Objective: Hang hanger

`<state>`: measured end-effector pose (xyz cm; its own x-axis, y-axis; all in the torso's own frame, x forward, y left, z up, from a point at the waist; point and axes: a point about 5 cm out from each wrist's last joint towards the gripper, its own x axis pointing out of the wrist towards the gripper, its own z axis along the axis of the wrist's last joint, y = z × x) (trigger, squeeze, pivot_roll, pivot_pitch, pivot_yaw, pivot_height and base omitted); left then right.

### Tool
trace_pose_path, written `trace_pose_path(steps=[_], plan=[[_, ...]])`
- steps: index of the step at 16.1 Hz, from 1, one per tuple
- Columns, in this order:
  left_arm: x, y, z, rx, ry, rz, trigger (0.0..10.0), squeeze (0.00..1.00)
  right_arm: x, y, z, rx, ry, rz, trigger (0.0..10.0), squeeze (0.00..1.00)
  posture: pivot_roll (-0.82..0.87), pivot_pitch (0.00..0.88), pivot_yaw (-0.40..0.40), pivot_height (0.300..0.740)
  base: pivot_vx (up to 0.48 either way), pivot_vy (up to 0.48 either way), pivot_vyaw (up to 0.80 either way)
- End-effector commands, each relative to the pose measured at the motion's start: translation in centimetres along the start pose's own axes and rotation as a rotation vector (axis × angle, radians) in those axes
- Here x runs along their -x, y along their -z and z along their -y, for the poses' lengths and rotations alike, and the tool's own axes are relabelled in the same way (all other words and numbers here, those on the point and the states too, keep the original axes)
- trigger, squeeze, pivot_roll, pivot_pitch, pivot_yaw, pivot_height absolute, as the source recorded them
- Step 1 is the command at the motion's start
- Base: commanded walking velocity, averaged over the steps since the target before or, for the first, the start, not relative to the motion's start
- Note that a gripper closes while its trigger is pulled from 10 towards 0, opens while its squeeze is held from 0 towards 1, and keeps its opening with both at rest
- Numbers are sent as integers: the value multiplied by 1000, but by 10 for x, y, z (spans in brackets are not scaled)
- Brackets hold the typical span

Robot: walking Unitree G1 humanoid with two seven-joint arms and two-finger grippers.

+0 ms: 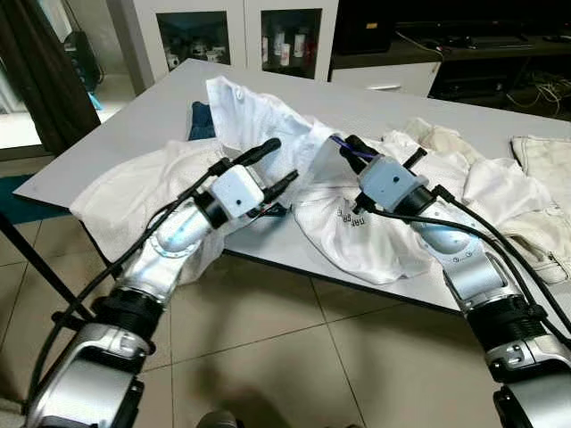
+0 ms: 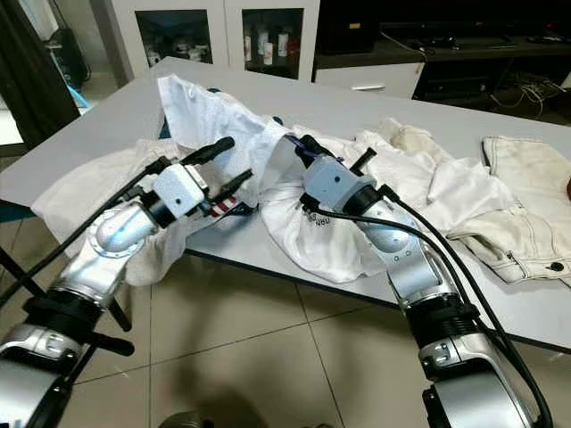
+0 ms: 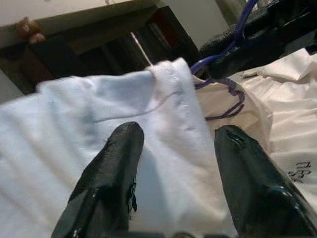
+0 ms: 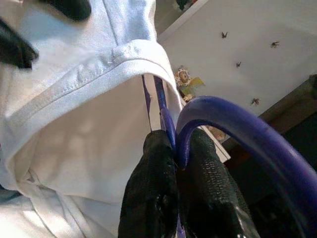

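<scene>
**Hanger pinched in my right gripper, shirt neck draped over it**

My right gripper (image 4: pixel 173 148) is clamped on the purple hanger (image 4: pixel 233 124) just where the hook curves away from the neck, both black fingers pressed tight against the plastic. From there the hanger's stem runs forward into the collar opening of the white shirt (image 1: pixel 259 120), so the hanger's body lies ahead of the fingertips, buried in fabric, while the hook arcs back over the wrist.

My left gripper (image 1: pixel 277 165) hovers just beside it, fingers spread apart with nothing between them, aimed at the shirt's collar, which the left wrist view shows lying right past the fingertips.

The shirt rises off the grey table (image 1: pixel 152 111), lifted by the hanger, amid other pale garments (image 1: pixel 544 178) spread to the right.

I judge the right arm must do the carrying; I see no rail yet to hang on.
</scene>
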<state>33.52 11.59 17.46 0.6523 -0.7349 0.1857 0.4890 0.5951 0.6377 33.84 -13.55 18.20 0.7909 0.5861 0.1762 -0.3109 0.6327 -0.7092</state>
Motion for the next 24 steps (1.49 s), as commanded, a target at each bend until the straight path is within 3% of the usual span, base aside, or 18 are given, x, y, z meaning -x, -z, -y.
trace_pose_path(steps=[1,2,6,13,14,15,24], plan=[[-1,0,2,11,-5,-8,10000,145,-1,-3,1,-5,3,7,0,0,145,0,-10,740,0,0,0],[-4,2,5,28,-21,-26,10000,0,-1,-7,2,-9,8,14,0,0,145,0,-10,740,0,0,0],[-13,5,12,71,-49,-62,10000,0,-3,-13,0,-9,7,32,0,0,143,0,-6,740,0,0,0],[-22,11,0,15,-213,-151,10000,0,0,-19,1,-11,-2,53,0,0,138,0,-5,740,0,0,0],[-24,11,-1,13,-230,-150,8235,0,1,-19,1,-13,-3,52,0,0,139,0,-5,740,0,0,0],[-26,9,-2,21,-231,-138,0,0,2,-19,1,-16,-4,51,0,0,139,0,-5,740,0,0,0],[-22,7,3,52,-204,-87,0,0,4,-9,1,-34,11,-12,0,0,143,0,-6,740,0,0,0]])
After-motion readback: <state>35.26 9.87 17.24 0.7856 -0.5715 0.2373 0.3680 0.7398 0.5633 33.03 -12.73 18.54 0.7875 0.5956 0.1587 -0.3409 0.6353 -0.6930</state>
